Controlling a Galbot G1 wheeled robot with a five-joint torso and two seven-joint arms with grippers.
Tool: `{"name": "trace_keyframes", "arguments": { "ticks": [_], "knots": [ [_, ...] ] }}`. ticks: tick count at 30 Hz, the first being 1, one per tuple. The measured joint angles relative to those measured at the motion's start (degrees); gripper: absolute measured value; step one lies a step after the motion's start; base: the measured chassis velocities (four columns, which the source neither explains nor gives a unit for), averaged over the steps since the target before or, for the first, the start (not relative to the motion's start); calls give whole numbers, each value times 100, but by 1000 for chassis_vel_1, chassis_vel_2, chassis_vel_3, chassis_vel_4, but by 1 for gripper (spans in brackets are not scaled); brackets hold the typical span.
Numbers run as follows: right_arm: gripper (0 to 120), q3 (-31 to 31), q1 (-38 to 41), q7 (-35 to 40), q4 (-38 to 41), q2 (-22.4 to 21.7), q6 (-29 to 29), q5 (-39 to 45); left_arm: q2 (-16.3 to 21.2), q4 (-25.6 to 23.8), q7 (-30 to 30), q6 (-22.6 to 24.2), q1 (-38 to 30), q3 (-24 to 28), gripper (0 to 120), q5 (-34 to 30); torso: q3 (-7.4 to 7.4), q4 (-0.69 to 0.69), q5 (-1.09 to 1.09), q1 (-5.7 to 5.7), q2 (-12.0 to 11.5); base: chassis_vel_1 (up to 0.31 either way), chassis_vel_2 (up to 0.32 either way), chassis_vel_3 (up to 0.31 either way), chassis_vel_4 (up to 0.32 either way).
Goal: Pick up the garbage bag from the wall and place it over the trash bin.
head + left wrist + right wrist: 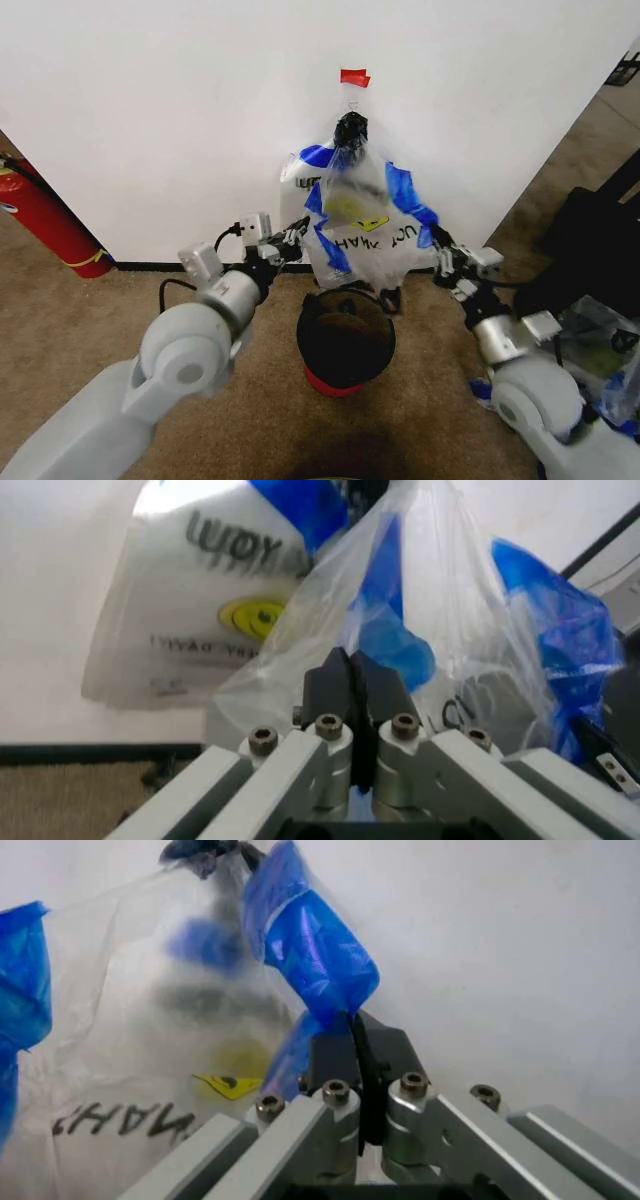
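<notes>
Thin translucent garbage bag (pixel 362 222) hangs on the wall (pixel 150 100) just above the trash bin (pixel 345 338). Left gripper (pixel 352 676) & right gripper (pixel 355 1036) both pinched shut on its edges. Grasp step done, I'd say; next needs unhooking w/o tearing.

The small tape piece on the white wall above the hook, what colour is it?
Red. The small tape piece shows best in the head view.
</notes>
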Motion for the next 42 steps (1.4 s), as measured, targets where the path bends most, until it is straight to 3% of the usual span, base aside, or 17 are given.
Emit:
{"name": "trace_keyframes", "arguments": {
  "ticks": [12, 20, 27, 36, 42],
  "knots": [
    [0, 208, -1009, -330, 400, 742, 527, -644, 58, -622, 29, -11, 1244, -772, 0, 216, 0, 1, -2, 1, 0, 0, 0, 0, 0],
    [0, 337, -1186, -184, 1389, 740, 159, -246, 176, -761, -66, 86, 1500, -1460, 0, -106, 1, 1, -1, 1, 0, 0, 0, 0, 0],
    [0, 274, -1348, -151, 1646, 708, -32, -57, 243, -761, -150, 170, 1501, -1934, 0, -527, 1, 0, 0, 1, 0, 0, 0, 0, 0],
    [0, -183, -1282, -215, 1549, 895, -35, -283, -77, -749, -27, 176, 2092, -1769, 0, -60, 1, 1, -1, 1, -1, 0, 0, 0, 0],
    [0, -488, -1083, -230, 1225, 1081, -33, -307, -267, -744, 27, 116, 2042, -1536, 0, 119, 1, 1, 1, 1, -1, 0, 0, 0, 0]
  ]
}}
